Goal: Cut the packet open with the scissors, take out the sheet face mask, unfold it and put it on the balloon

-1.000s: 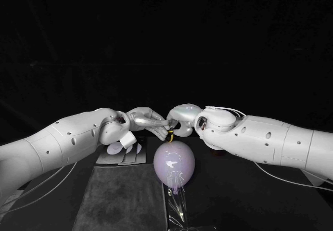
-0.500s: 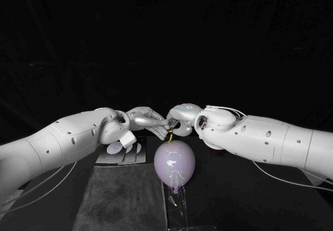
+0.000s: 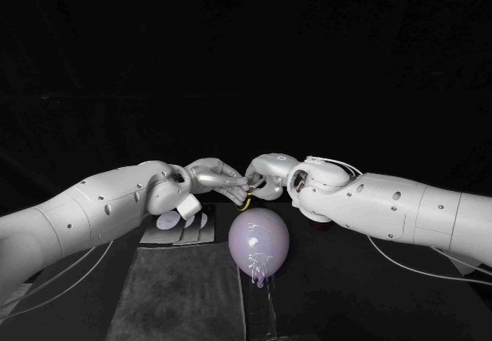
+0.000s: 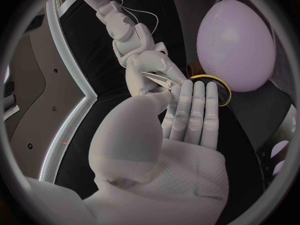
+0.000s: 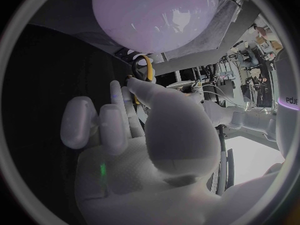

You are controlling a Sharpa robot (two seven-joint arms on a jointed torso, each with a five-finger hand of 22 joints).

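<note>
Both hands meet at the centre of the head view, just above the balloon (image 3: 259, 238), with the scissors (image 3: 246, 201) between them. The right hand (image 3: 269, 181) looks to pinch the scissors near the pivot between thumb and finger. The left hand (image 3: 217, 177) lays straight, close-set fingers against the scissors; whether it grips cannot be told. What appears to be the packet (image 3: 164, 234) lies uncut on the worktop (image 3: 348, 284), lower left. The step is likely settling a cutting grip; next, one hand must free itself for the packet.
</note>
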